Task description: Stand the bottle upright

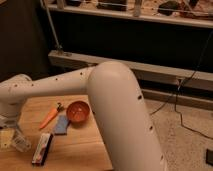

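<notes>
My gripper, with a yellowish patch, is at the far left, above the wooden table (80, 147), partly cut off by the picture's edge. It looks tilted, with its top joined to the wrist. My gripper (8, 121) hangs from the white wrist well above the table top. I cannot tell whether it holds the bottle. The white arm (115, 110) stretches across the picture from the right and fills much of the foreground.
An orange carrot (49, 116), an orange bowl (78, 111) and a blue cloth-like piece (61, 125) lie mid-table. A flat black-and-white bar with a red stripe (42, 148) lies near the front. Cables (187, 107) run over the floor on the right. A metal rail (150, 70) runs behind.
</notes>
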Robot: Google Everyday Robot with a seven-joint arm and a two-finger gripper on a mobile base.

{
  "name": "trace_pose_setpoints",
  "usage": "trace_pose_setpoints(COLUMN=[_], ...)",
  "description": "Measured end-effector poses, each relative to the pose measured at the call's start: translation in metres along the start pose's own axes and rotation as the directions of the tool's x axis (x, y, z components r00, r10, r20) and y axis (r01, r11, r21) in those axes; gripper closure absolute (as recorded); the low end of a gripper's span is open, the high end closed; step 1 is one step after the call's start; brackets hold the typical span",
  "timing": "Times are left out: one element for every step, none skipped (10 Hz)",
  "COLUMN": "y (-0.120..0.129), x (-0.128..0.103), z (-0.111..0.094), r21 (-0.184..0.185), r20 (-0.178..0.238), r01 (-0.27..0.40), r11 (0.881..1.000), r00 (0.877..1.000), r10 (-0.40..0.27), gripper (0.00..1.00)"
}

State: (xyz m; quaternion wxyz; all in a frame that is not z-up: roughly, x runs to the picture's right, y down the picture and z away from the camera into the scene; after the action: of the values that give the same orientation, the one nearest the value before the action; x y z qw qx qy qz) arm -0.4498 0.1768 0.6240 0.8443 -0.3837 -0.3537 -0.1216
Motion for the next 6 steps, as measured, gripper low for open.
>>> trace_pose_setpoints(y=[-0.003, -0.005, -0.008, -0.009, -0.011, -0.014], x=[0.008, 0.013, 0.022, 0.027, 0.035, 0.045], z=[-0.008, -0.015, -0.025, -0.031, -0.037, -0.044], r21=[0.01, 0.018, 0.031, 0.038, 0.048, 0.062], r20=[-0.026, -0.044, -0.067, -0.08, -0.095, -0.113], r01=[0.003, 0.003, 0.002, -0.001, -0.008, -0.021], r11=[1.0, 1.0, 1.0, 0.999, 0.999, 0.998], r00=[1.0, 0.999, 0.998, 0.997, 0.995, 0.993], r10=[-0.003, -0.002, 0.0, 0.004, 0.013, 0.028], gripper=[0.2, 0.2, 0.2, 0.2, 0.2, 0.2])
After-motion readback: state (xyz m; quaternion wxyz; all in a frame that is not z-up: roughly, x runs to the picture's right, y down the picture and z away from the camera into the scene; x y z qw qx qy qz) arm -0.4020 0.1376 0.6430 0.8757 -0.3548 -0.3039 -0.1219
